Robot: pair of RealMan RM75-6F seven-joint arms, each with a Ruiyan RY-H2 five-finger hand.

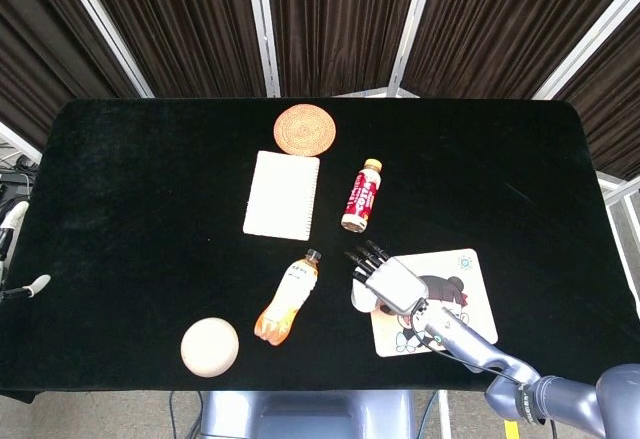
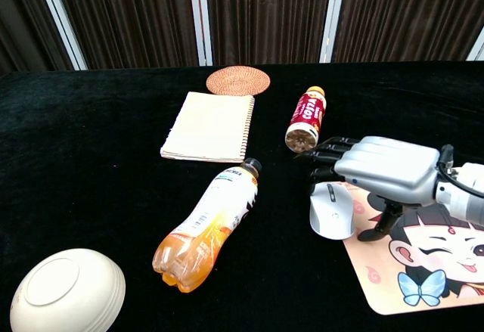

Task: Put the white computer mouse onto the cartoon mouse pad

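The white computer mouse (image 2: 330, 211) (image 1: 359, 297) lies on the black table, its right edge at the left border of the cartoon mouse pad (image 2: 431, 271) (image 1: 458, 311). My right hand (image 2: 382, 167) (image 1: 386, 280) is spread just over the mouse's far end. Its dark fingers (image 2: 324, 154) reach past the mouse and its thumb (image 2: 384, 224) points down onto the pad's edge. I see no closed hold on the mouse. Only pale bits of my left hand (image 1: 12, 221) show at the far left edge, off the table.
An orange drink bottle (image 2: 208, 226) lies left of the mouse, and a red bottle (image 2: 305, 118) lies just beyond the fingers. A notebook (image 2: 209, 126) and a woven coaster (image 2: 237, 81) are further back. A white bowl (image 2: 64, 289) sits upside down at front left.
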